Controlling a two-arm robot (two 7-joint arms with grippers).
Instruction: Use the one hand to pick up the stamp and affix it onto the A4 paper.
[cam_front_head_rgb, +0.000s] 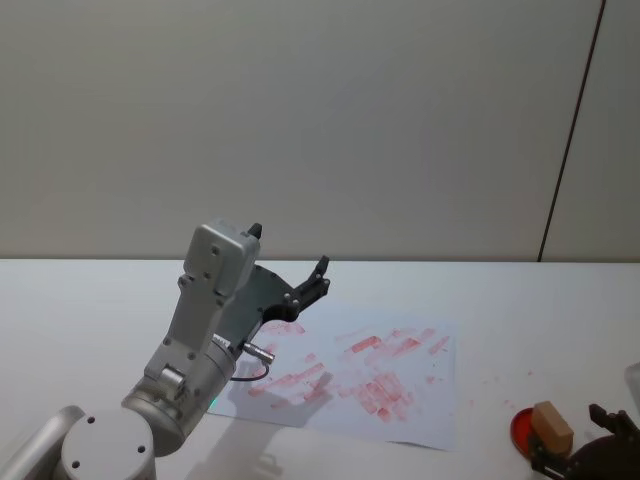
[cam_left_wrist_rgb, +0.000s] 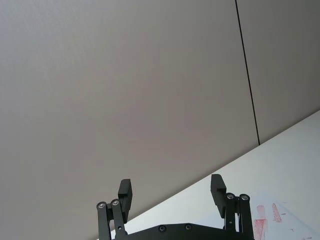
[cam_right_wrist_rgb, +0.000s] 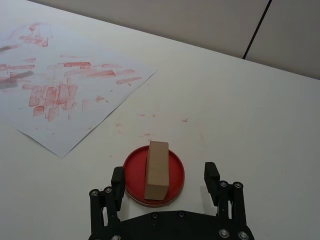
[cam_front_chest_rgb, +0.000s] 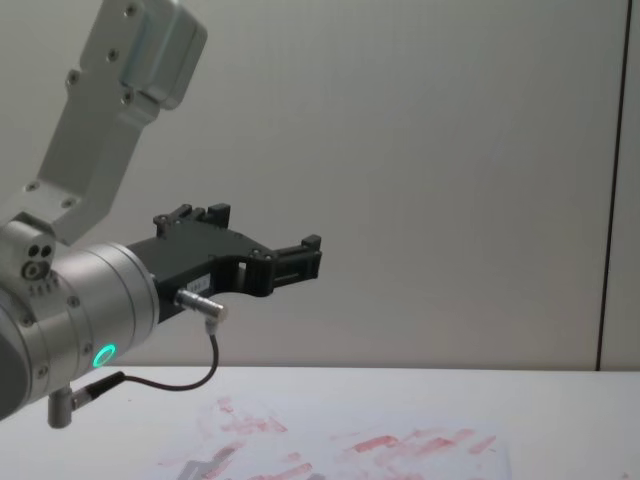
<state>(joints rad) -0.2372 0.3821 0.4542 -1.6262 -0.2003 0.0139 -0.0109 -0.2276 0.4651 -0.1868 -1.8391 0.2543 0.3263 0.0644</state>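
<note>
My head camera looks forward and down from high up, taking in the tabletop (cam_front_head_rgb: 560, 300), the A4 paper (cam_front_head_rgb: 400, 400) and the wall (cam_front_head_rgb: 300, 120) behind. My chest camera sits lower and looks level across the tabletop, with my left arm (cam_front_chest_rgb: 90, 300) large and near. The left wrist camera faces up past my left tool (cam_left_wrist_rgb: 170, 181) at the wall. The right wrist camera looks down past my right tool (cam_right_wrist_rgb: 164, 170), close over the stamp (cam_right_wrist_rgb: 157, 160). All four views share the paper.

I can read no text, label, brand or number anywhere; the red-pink prints (cam_front_head_rgb: 380, 390) on the A4 paper (cam_front_head_rgb: 437, 420) are smears, nothing legible.
</note>
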